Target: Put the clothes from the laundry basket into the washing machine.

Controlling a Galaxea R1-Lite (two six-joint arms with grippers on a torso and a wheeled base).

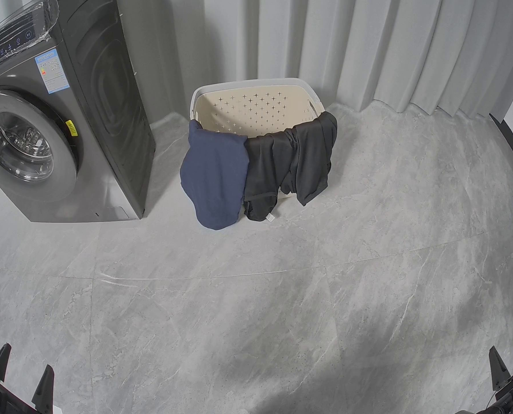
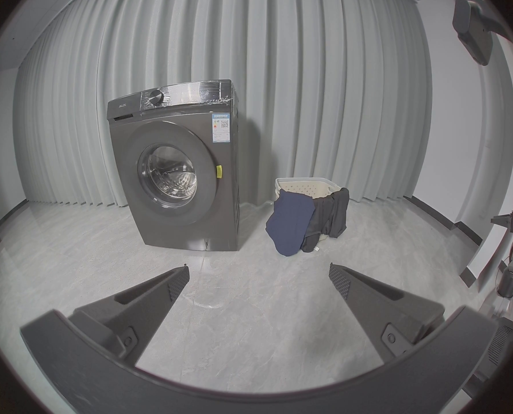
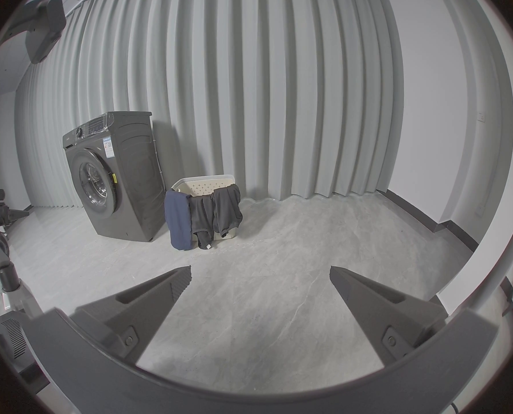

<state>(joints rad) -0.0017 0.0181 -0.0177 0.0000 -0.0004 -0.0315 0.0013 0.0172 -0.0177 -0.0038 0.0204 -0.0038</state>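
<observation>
A cream laundry basket (image 1: 256, 96) stands against the curtain at the far middle of the floor. A navy garment (image 1: 215, 173) and a black garment (image 1: 288, 165) hang over its front rim. Left of it stands the grey washing machine (image 1: 104, 96) with its round door (image 1: 23, 142) closed. My left gripper (image 1: 22, 378) is open at the near left, far from the basket. My right gripper (image 1: 512, 343) is open at the near right, nothing between its fingers. The wrist views show the basket (image 2: 305, 186) (image 3: 204, 184), the clothes and the washing machine (image 2: 176, 168) (image 3: 115, 173) well ahead of the open fingers.
Pale grey curtains (image 1: 325, 30) line the back wall. A dark baseboard (image 1: 512, 139) runs along the right wall. Grey marble floor (image 1: 268, 317) stretches between me and the basket.
</observation>
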